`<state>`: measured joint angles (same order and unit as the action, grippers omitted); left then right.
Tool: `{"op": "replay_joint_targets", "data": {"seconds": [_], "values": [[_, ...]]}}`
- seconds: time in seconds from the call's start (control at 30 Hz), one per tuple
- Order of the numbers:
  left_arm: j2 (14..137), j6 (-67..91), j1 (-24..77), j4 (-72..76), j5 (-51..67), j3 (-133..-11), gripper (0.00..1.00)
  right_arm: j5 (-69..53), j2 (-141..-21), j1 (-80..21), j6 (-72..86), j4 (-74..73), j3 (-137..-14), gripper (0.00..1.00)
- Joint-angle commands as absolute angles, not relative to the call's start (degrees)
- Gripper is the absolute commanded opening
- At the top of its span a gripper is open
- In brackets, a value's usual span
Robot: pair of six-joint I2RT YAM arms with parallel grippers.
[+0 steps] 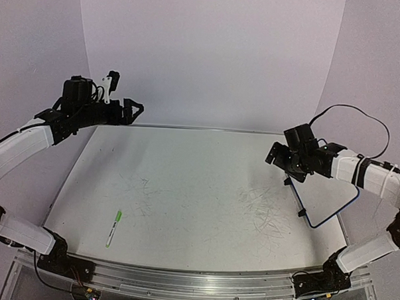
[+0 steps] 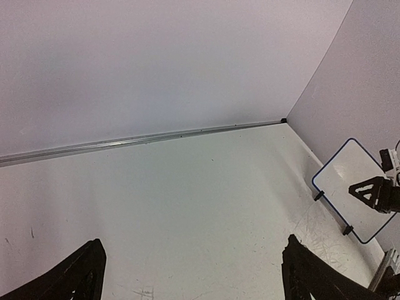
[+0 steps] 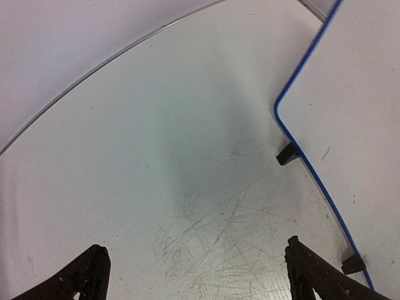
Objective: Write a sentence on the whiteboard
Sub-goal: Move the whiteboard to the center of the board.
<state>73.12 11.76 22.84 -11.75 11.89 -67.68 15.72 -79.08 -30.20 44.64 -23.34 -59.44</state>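
Left tool (image 1: 134,111) and right tool (image 1: 276,156) gape empty, held high, angled toward table (image 1: 186,163).

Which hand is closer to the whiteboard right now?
Right. The right hand hovers open just beside the whiteboard, off its left edge in the top view. The left hand, also open, is raised at the far-left side, well away from it.

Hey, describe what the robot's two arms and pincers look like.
The left arm and right arm have white link covers and black joints. The left pincer and right pincer are black, each with two tapered fingers. A thin black cable loops above the right arm.
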Motion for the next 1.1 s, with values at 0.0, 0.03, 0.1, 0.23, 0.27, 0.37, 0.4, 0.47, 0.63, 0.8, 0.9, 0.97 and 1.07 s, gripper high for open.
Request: {"op": "replay_joint_targets", "data": {"seconds": [0.0,0.03,0.1,0.23,0.27,0.37,0.4,0.47,0.63,0.8,0.9,0.97,1.07], "values": [[70.93,10.56,23.17,-10.99,10.34,-67.66,0.99,27.02,-83.99,-30.31,61.12,-28.36,-62.18,0.98],[70.76,10.60,23.20,-11.00,10.36,-67.60,0.99,28.03,-85.23,-30.30,63.54,-29.41,-63.00,0.98],[70.35,10.59,23.40,-10.99,10.35,-67.45,0.99,29.76,-87.81,-30.30,68.90,-32.07,-64.94,0.98],[69.95,10.90,23.48,-11.01,10.44,-67.31,0.99,30.59,-94.32,-29.41,79.26,-37.14,-69.21,0.98],[69.89,11.03,23.51,-11.03,10.65,-67.26,0.99,30.19,-96.29,-28.70,81.70,-38.36,-70.41,0.98],[69.79,11.22,23.49,-10.96,10.97,-67.17,0.99,28.50,-102.04,-26.57,87.50,-39.59,-73.12,0.94],[69.75,11.19,23.49,-10.98,10.95,-67.16,0.99,28.21,-103.99,-26.01,88.52,-39.58,-74.04,0.93],[69.58,11.16,23.55,-10.92,10.52,-67.07,0.99,28.71,-107.86,-25.22,88.93,-39.61,-76.39,0.91],[69.27,11.25,23.57,-10.94,10.58,-66.98,0.99,29.95,-115.76,-23.06,88.93,-40.03,-80.28,0.89],[69.38,11.48,23.59,-10.89,11.14,-67.06,1.00,29.57,-118.83,-22.08,91.35,-40.34,-80.24,0.83],[69.40,11.60,23.57,-10.80,11.42,-67.06,1.00,30.00,-120.19,-21.67,91.81,-40.34,-80.81,0.81],[69.68,11.58,23.58,-10.81,11.40,-67.02,0.99,30.03,-121.24,-21.06,91.85,-40.34,-81.26,0.79],[69.92,11.51,23.58,-10.82,11.34,-66.97,0.99,29.88,-122.67,-20.18,91.88,-40.45,-81.86,0.72]]}}
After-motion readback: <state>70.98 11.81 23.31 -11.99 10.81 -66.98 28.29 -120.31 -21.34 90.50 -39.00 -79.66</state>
